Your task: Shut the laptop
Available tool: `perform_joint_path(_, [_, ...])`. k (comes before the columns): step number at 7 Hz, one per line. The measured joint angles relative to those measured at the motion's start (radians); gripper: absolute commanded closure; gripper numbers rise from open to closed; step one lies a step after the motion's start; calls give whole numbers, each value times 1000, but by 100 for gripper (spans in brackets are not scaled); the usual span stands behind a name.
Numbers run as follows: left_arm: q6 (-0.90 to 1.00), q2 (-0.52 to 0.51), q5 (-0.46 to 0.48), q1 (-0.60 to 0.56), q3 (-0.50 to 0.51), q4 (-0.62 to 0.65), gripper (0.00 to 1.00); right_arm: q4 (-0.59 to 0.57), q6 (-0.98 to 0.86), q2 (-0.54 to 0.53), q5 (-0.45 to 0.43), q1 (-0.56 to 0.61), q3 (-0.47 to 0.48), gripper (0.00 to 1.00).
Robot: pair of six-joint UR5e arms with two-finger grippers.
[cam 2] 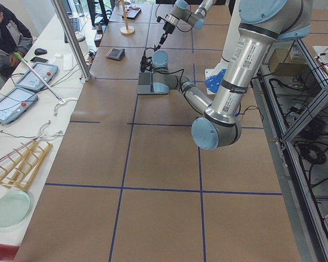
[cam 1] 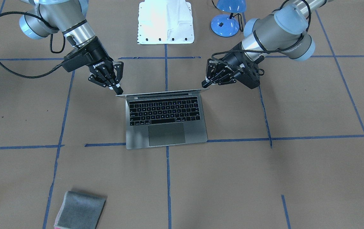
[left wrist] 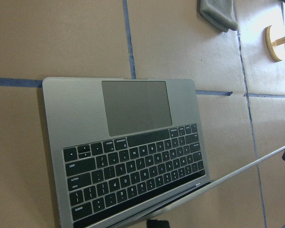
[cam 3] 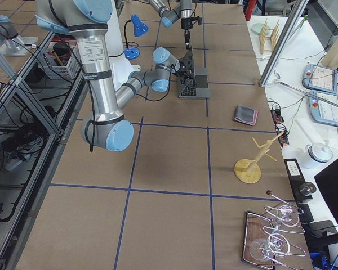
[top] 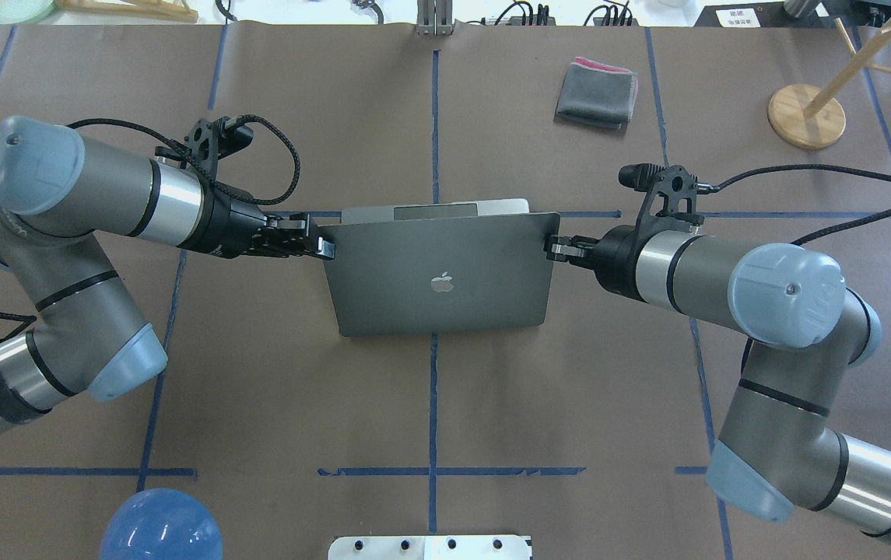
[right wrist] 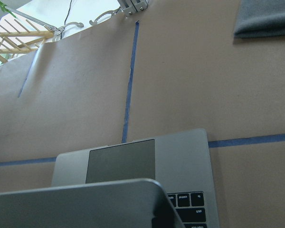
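Mid-frame on worktop (top: pixel 570 389), laptop (top: pixel 437 272) open; L pincer (top: pixel 324 246) & R pincer (top: pixel 550 248) both together, tips at lid corners.

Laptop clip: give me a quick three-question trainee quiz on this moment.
1. True or false: the laptop is fully closed.
2. Where do the left gripper and right gripper sit? A) at the lid's top corners, one on each side B) on the trackpad C) raised high overhead
3. What soft item lies beyond the laptop, toward the robot's right?
Key: 1 false; 2 A; 3 grey folded cloth.
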Motion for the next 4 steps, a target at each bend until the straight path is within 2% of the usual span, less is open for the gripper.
perform_joint_path(4, [8,-71,32,-35,145,-3,100,1,-3,82,27,51,-140,100])
